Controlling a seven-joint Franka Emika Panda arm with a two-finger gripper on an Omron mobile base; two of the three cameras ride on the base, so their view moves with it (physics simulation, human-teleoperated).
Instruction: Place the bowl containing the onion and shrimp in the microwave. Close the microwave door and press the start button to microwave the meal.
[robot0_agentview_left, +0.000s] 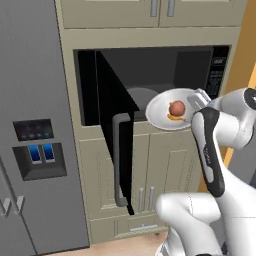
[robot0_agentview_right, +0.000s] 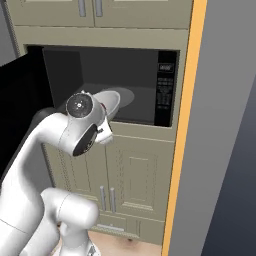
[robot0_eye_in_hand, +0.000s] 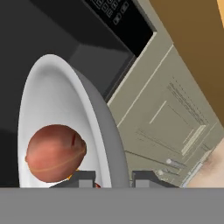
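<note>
**One bowl held at the mouth of the open microwave**

One pale bowl (robot0_agentview_left: 162, 116) hangs in the air just in front of the microwave (robot0_agentview_left: 150, 70), level with the lower edge of its dark cavity and tipped a little toward the left base camera. The gripper (robot0_eye_in_hand: 113, 177) grips the bowl by its rim: in the hand view the two dark fingertips (robot0_eye_in_hand: 85, 178) sit narrowly apart, one on the inside of the rim and one on the outside, with the wall of the bowl between them. The reddish-brown onion (robot0_agentview_left: 177, 107) rests in the bowl near the gripped side, and the small orange shrimp (robot0_agentview_left: 174, 118) lies just beside it, toward the bowl's lower edge.

The microwave door (robot0_agentview_left: 114, 130) stands swung wide open to the left, its long grey bar handle (robot0_agentview_left: 119, 160) facing the room. The keypad strip (robot0_agentview_right: 164, 92) runs down the right side of the cavity. Beige cabinet doors (robot0_agentview_right: 125, 172) sit below the microwave, and a grey fridge (robot0_agentview_left: 30, 130) stands to its left.
</note>
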